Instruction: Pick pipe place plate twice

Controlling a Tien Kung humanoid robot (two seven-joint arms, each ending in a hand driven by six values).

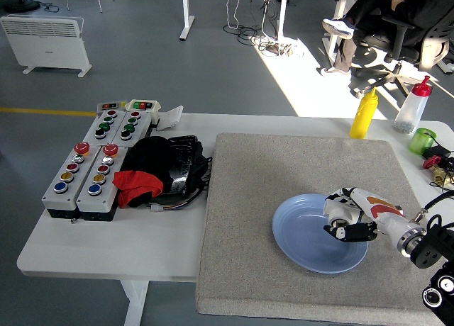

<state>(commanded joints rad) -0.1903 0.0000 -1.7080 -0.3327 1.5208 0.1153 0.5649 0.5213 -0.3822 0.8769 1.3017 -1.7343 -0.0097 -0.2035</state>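
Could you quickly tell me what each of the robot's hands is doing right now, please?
Left hand: not in view.
Right hand: curled around the white pipe piece, held over the blue plate.

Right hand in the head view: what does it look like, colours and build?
The right hand has a white shell with black finger segments and fingertips, plus an orange-red stripe along its back. At the wrist sits a silver metal ring, followed by a black, blocky forearm with round joint housings. A loose black cable is visible at its wrist. The left arm is out of view.
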